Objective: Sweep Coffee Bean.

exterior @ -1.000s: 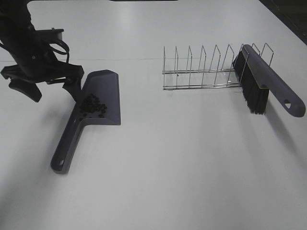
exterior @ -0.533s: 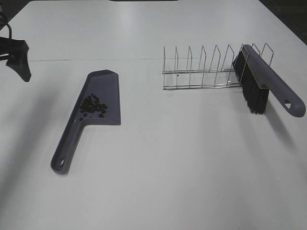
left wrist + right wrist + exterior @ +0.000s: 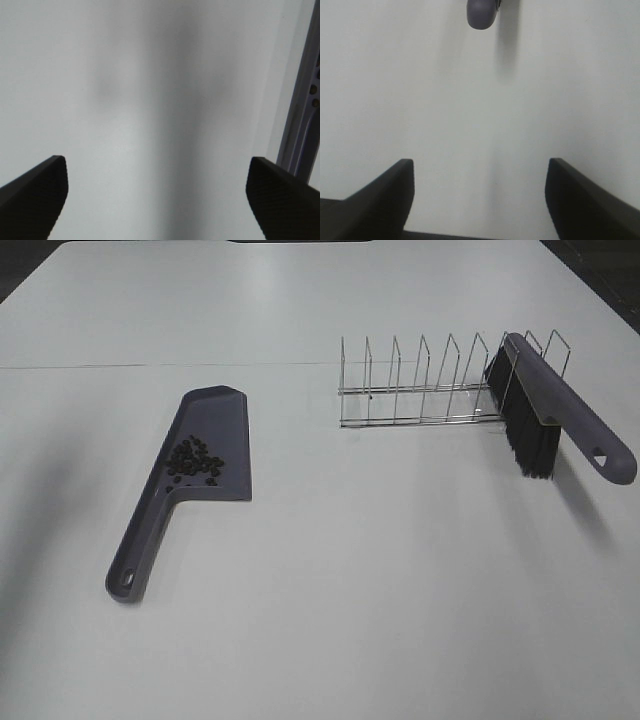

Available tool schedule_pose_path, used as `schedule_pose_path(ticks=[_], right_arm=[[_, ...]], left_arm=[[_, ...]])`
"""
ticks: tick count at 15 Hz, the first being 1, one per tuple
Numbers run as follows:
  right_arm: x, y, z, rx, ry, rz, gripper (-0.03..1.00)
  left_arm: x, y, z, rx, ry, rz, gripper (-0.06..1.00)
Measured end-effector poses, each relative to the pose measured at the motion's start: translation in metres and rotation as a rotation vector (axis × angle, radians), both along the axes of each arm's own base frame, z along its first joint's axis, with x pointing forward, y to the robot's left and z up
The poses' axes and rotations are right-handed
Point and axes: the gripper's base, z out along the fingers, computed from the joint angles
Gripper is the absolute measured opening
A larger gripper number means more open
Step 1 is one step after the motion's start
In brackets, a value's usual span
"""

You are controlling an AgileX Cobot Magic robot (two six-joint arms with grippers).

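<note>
The coffee beans [image 3: 194, 461] lie as a small dark cluster inside the purple-grey dustpan [image 3: 215, 420], which rests flat on the white table at the left. The brush [image 3: 560, 415], purple-grey with black bristles, leans on the right end of a wire rack [image 3: 420, 390]. Neither arm shows in the exterior high view. My left gripper [image 3: 157, 195] is open and empty over bare table. My right gripper [image 3: 479, 195] is open and empty, with the tip of the brush handle [image 3: 481, 14] ahead of it.
The dustpan's handle [image 3: 135, 555] points toward the table's front left. The dustpan's edge shows at the side of the left wrist view.
My left arm has drawn back from the dustpan to the left and gone out of the exterior high view. The dustpan, beans and brush have not moved.
</note>
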Motion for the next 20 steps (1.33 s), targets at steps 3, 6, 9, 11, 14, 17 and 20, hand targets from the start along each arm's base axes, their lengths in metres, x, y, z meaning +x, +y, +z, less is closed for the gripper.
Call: schedule_pose_path(ticks=[3, 6, 9, 11, 14, 17, 20], right_arm=[[-0.015, 0.002, 0.007, 0.051, -0.044, 0.001, 0.64], [-0.031, 0.003, 0.009, 0.061, -0.027, 0.007, 0.64], [-0.042, 0.002, 0.004, 0.030, -0.006, 0.043, 0.64], [-0.048, 0.002, 0.005, 0.028, -0.044, 0.047, 0.64], [-0.055, 0.001, 0.006, 0.025, -0.086, 0.053, 0.64], [-0.055, 0.001, 0.006, 0.026, -0.088, 0.053, 0.64], [-0.055, 0.001, 0.006, 0.026, -0.088, 0.053, 0.64]], left_arm=[[-0.036, -0.003, 0.012, 0.000, -0.009, 0.001, 0.88], [-0.067, -0.005, 0.022, 0.002, -0.031, 0.002, 0.88], [-0.094, -0.007, 0.027, 0.004, -0.057, 0.006, 0.88], [-0.114, -0.009, 0.029, 0.003, -0.074, 0.020, 0.88], [-0.151, -0.012, 0.023, 0.001, -0.075, 0.030, 0.88], [-0.181, -0.014, 0.019, 0.004, -0.116, 0.032, 0.88], [-0.207, -0.016, 0.017, 0.006, -0.162, 0.032, 0.88]])
